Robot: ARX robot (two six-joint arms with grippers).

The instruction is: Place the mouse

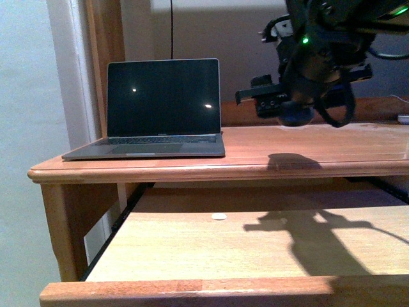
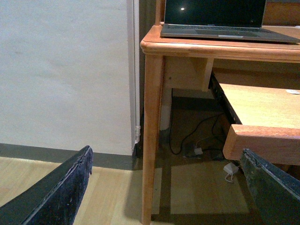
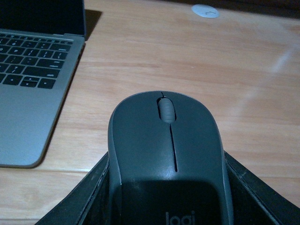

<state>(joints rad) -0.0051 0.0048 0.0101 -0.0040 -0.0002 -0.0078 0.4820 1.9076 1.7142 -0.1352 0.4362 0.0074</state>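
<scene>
Tally. Laptop [image 1: 163, 105]: 1. Mouse [image 3: 168, 150]: 1. Small white items: 3, namely a disc [image 1: 219, 217] on the shelf [image 1: 192, 256] at 6 o'clock, another toward the back of the tabletop and a puck [image 1: 404, 118] on the tabletop [image 1: 319, 144] at 3 o'clock.

An open laptop [image 1: 163, 102] rests on the wooden desk [image 1: 358, 147].

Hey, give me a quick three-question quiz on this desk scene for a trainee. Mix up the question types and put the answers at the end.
1. True or false: the left gripper holds the mouse.
2. Relative to the laptop, in the front view the mouse is: A) to its left, B) to its right, C) on its keyboard.
3. What lies on the pull-out shelf under the desk top?
Key: 1. False: the right gripper is shut on it, and the left is open and empty. 2. B. 3. A small white disc.
</scene>
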